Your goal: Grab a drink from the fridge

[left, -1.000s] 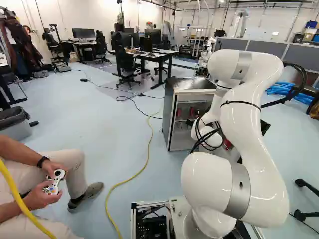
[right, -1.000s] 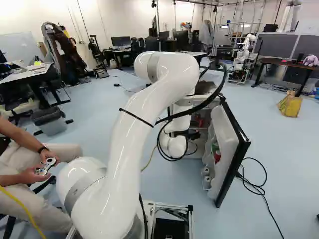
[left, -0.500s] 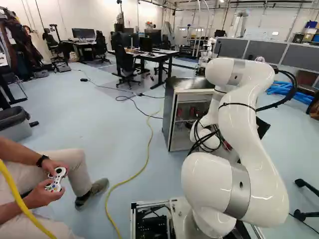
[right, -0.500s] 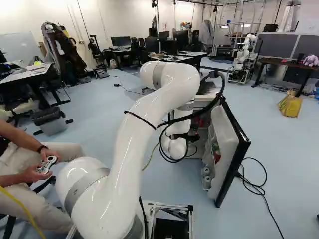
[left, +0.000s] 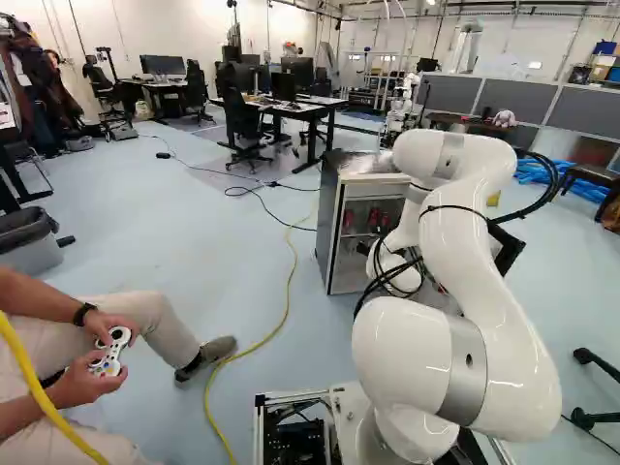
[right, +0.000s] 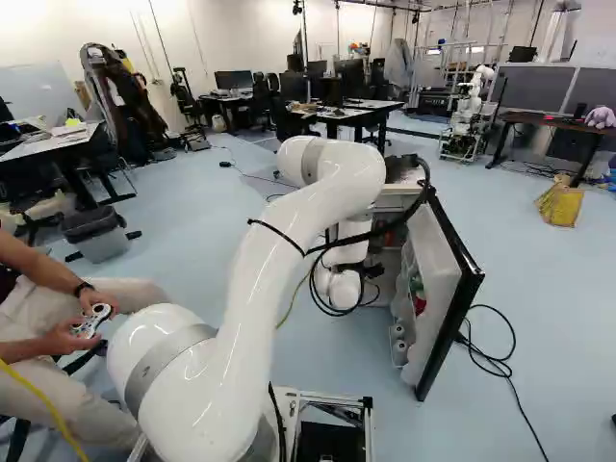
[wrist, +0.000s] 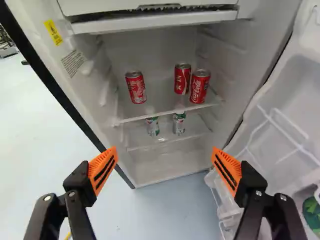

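- Elbow of arm (right: 327,154) has dropped vs the earlier frames in both base views; in the L base view it's also come a bit farther left.
- Wrist end (right: 342,289) has shifted only slightly, gripper (right: 372,270) moving w/ it.
- Base hasn't moved: fridge (left: 330,228) & open door (right: 438,274) stand in the same spot as before.
- Jaws: wide apart in the wrist view, an orange pad on each, both pointing at the open fridge.
- Drinks: all ahead of the jaws, inside the fridge, on 2 shelves.
- Upper shelf (wrist: 202,107): 3 red cans w/ white lettering, upright. One can (wrist: 135,87) is on its own, on the side away from the door; another can (wrist: 182,78) stands farther back, just beside the door-side can (wrist: 199,86). Can't tell if those 2 touch.
- Lower shelf (wrist: 168,142): 2 white-&-green drinks, first one (wrist: 152,126) near the second (wrist: 179,123), both partly seen thru the upper shelf. Print on them too small to tell.
- Labels: yellow sticker (wrist: 52,32) w/ a dark symbol on the fridge's side edge, opp. the door; small dark print block (wrist: 73,63) just beside it, toward the jaws.
- Door racks hold a green item (wrist: 312,212), partly cut off in the wrist view.
- R base view: yellow bag (right: 558,204) on floor, well apart from fridge; another robot (right: 467,115) farther back.
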`<state>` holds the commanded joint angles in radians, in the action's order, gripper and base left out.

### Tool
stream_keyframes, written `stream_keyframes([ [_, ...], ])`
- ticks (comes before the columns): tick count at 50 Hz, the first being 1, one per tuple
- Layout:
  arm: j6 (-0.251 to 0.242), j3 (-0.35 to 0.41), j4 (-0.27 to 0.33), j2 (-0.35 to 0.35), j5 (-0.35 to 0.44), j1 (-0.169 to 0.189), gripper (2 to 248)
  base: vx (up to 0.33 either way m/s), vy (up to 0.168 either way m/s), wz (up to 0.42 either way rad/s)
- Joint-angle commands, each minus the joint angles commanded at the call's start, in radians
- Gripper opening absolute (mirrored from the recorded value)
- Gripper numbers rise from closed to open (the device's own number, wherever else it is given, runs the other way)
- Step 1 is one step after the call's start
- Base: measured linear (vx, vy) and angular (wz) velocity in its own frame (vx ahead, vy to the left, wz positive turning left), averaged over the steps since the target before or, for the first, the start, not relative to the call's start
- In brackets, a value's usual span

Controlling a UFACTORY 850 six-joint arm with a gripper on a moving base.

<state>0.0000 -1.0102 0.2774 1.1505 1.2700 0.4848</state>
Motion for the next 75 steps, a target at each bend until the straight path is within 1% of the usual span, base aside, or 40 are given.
stream_keyframes([
  [32,0.0,-0.116,-0.008,0.059,-0.132,-0.018,247,0.0,0.0,0.0],
  [58,0.0,-0.164,-0.024,0.038,-0.243,-0.025,247,0.0,0.0,0.0],
  [75,0.0,-0.23,-0.033,0.067,-0.309,-0.03,247,0.0,0.0,0.0],
])
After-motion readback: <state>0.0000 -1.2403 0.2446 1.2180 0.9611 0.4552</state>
